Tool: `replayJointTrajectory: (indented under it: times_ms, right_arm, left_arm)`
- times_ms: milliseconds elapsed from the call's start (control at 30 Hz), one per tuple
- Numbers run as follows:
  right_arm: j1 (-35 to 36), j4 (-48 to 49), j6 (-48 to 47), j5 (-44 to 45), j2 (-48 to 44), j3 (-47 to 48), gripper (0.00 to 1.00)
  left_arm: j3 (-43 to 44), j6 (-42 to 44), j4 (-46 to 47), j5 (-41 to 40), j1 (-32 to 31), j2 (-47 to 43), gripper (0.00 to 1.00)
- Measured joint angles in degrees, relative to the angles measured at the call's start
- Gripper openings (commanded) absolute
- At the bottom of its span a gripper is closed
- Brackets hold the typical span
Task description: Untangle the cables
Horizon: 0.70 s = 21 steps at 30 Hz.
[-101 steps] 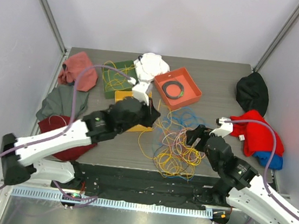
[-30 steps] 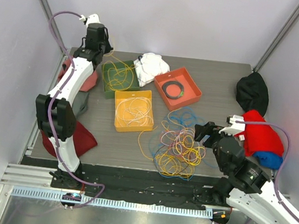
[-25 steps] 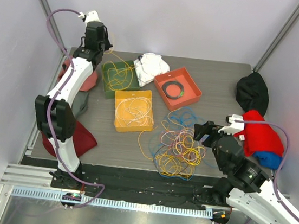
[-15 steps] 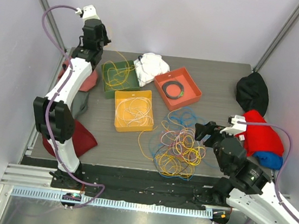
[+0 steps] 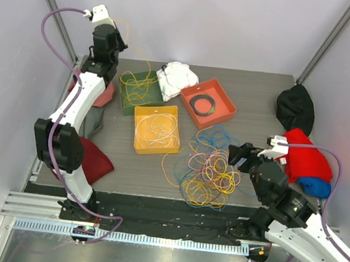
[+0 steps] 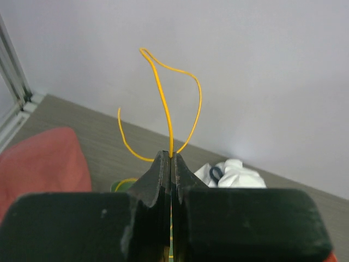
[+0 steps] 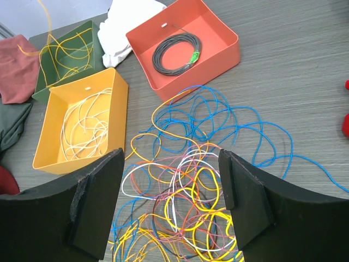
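The left arm is stretched right up at the far left corner, and its left gripper (image 5: 112, 36) (image 6: 170, 156) is pinched tight together on a thin yellow cable (image 6: 164, 101). The strand pokes out above the black fingertips in a narrow loop, and from the overhead view it trails down into the dark green plastic tray (image 5: 122, 99) (image 7: 100, 46), where more yellow loops lie (whether they are all one strand, I cannot tell).

Over on the right, the right gripper (image 5: 239, 157) (image 7: 170, 156) hangs with its fingers wide apart, holding nothing, just above the right edge of the tangled heap of thin cables (image 5: 205, 173) (image 7: 185, 202). That heap sits on the grey desk (image 5: 260, 109) near its front edge: blue loops at the far side, with yellow, white, pink and orange knotted together nearer the arms.

Just left of the heap is the yellow rectangular tray (image 5: 135, 129) (image 7: 119, 109), with pale cable coiled loosely inside. Behind the heap stands the orange-red square tray (image 5: 227, 99) (image 7: 218, 60), holding a neat dark coiled cable (image 7: 177, 52).
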Motion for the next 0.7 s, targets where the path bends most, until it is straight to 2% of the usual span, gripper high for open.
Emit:
replayJointTrajectory:
  times_ms: [300, 500, 700]
  right_arm:
    - [0.00, 0.00, 0.00, 0.04, -0.48, -0.28, 0.78]
    - [0.00, 0.07, 0.09, 0.00, -0.07, -0.92, 0.78]
    - [0.00, 0.31, 0.24, 0.00, -0.07, -1.09, 0.78]
  left_arm:
    - [-14.29, -3.74, 2.49, 2.03, -1.33, 1.36, 0.00]
    - [-19.78, -4.17, 3.89, 3.08, -3.85, 1.49, 0.00]
    - [-23.34, -6.12, 3.23, 8.57, -4.22, 1.44, 0.00]
